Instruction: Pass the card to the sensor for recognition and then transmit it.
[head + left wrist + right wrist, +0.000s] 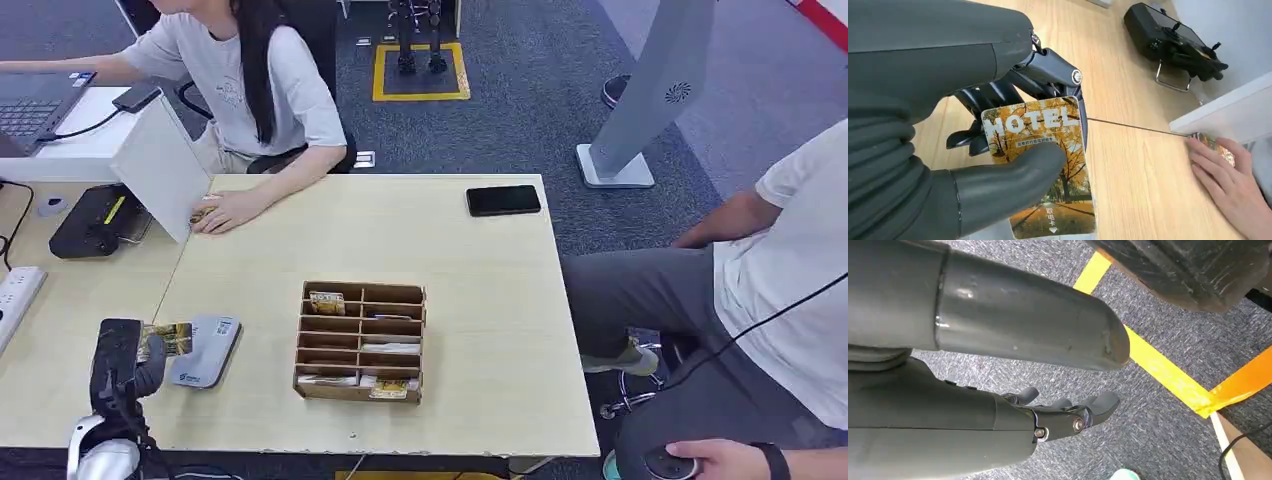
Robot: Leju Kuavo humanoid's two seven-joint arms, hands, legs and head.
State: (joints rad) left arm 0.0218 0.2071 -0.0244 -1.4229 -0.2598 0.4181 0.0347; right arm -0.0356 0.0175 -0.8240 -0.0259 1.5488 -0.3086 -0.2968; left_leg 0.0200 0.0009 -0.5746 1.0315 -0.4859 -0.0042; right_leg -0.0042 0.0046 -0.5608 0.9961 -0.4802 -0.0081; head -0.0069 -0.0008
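Observation:
My left hand (128, 362) pinches a hotel card (170, 338) printed with yellow trees; in the left wrist view the card (1048, 150) sits between the thick thumb and the dark fingers (1048, 75). The card hangs just over the near-left edge of the grey card sensor (205, 350) lying on the wooden table (480, 300). A wooden compartment box (361, 341) with several cards stands in the middle of the table. My right hand (1068, 415) hangs above the carpet with nothing in it, fingers held apart from the thumb.
A person sits at the far left with a hand (222, 212) resting on the table by a white panel (160, 165). A black phone (503, 200) lies far right. A black remote (92, 222) and a power strip (15, 295) lie on the left table. Another person (760, 300) sits at the right.

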